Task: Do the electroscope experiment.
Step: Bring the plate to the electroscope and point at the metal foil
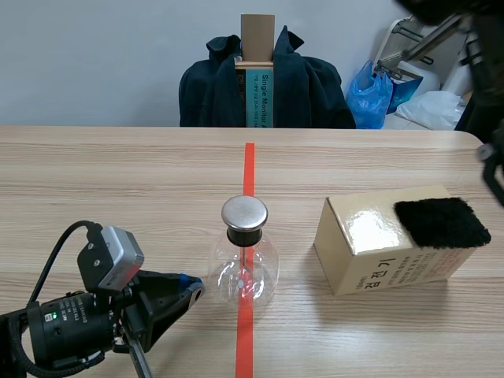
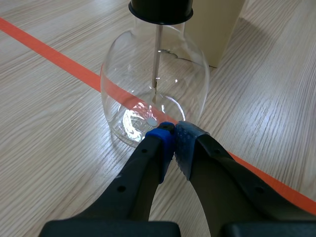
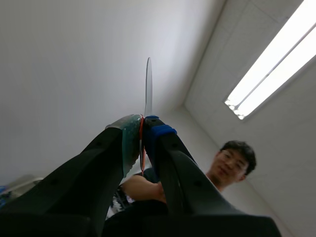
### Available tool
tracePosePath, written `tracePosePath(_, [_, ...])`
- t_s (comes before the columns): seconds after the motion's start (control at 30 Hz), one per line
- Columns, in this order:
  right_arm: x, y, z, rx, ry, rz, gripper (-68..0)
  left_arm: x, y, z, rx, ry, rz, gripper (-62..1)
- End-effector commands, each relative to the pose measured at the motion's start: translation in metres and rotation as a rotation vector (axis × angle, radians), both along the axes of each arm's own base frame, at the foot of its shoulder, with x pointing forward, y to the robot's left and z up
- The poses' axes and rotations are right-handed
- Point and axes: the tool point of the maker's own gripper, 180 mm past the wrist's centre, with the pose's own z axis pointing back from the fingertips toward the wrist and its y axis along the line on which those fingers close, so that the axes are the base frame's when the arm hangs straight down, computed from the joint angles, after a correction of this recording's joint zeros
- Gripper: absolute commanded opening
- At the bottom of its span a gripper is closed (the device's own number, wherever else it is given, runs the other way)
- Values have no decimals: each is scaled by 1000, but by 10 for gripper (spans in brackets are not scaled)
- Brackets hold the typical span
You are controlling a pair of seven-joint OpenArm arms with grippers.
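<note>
Glass electroscope flask (image 2: 123, 84) just ahead of left gripper (image 2: 173, 132), clenched empty — right gripper (image 3: 142, 124) upturned, pinching thin clear strip (image 3: 148, 86).

We see right arm (image 1: 482, 47) only as dark pieces at scene view's corner; right pincer (image 3: 143, 123) falls outside that picture. Left arm (image 1: 63, 327) cut off at lower edge. Left wrist view: flask (image 2: 153, 94) cap (image 2: 160, 10) and box (image 2: 217, 29) cut off by edge. Clear strip (image 3: 148, 84) in right pincer shows edge-on; we cannot tell its shape. Person (image 3: 232, 163) partly hidden behind pincer. Box's fine print too small to read.
</note>
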Motion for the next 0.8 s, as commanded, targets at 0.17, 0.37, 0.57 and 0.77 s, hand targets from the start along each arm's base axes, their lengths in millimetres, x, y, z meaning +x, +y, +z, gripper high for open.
tracePosePath(0.17, [11,46,-63,-124,160,48,-669,7,-3,8,-12,-35,22,-579])
tracePosePath(0.37, [4,69,-128,-243,293,96,-669,10,-3,8,-8,-43,38,-579])
tracePosePath(0.57, [-12,87,-167,-309,358,169,-669,10,-3,7,-4,-39,38,-579])
tracePosePath(0.77, [-39,98,-188,-349,378,241,-669,10,-2,6,-1,-37,38,-579])
